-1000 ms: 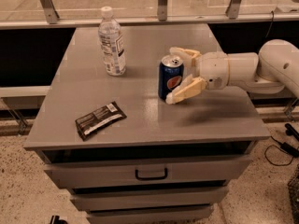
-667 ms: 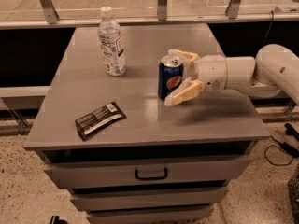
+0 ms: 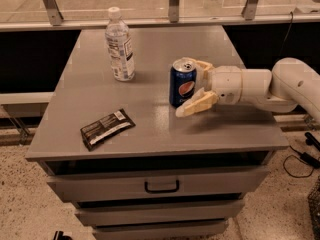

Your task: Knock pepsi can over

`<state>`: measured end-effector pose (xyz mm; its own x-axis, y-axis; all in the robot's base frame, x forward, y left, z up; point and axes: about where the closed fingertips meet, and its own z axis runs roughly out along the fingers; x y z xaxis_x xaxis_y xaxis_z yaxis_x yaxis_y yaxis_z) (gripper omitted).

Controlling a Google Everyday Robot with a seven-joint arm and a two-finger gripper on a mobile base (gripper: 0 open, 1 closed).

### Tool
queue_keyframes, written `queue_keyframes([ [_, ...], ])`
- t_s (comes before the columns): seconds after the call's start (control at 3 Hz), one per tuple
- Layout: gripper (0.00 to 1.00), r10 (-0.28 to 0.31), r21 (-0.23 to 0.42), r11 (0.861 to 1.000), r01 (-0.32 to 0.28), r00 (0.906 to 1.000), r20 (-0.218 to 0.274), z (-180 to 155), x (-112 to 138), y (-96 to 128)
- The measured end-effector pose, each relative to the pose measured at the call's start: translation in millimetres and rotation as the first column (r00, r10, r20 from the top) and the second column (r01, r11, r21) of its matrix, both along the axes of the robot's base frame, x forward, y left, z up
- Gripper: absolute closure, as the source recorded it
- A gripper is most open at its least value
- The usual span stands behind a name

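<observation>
The pepsi can point(image 3: 182, 82) stands upright near the middle of the grey cabinet top point(image 3: 150, 129). It is dark blue with a red-white-blue logo and a silver top. My gripper point(image 3: 192, 86) reaches in from the right on a white arm point(image 3: 270, 86). Its fingers are open and straddle the can's right side: one finger point(image 3: 196, 104) lies in front of the can, the other point(image 3: 202, 65) behind it. The can sits between them, close to or touching them.
A clear water bottle point(image 3: 119, 45) with a white cap stands at the back left. A dark snack wrapper point(image 3: 107, 128) lies flat at the front left. The cabinet has drawers below with a handle point(image 3: 162, 186). Railing posts stand behind.
The gripper has moved slightly lower, closer around the can. The can still stands upright in the same spot.
</observation>
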<state>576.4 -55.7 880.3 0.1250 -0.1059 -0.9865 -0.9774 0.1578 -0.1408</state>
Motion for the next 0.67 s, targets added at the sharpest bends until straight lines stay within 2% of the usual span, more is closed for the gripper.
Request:
queue_keyframes([
  [0.33, 0.17, 0.005, 0.014, 1.000, -0.005, 1.0000, 0.004, -2.1, -0.4, 0.7],
  [0.67, 0.40, 0.006, 0.019, 1.000, -0.006, 1.0000, 0.003, -4.0, 0.3, 0.3],
])
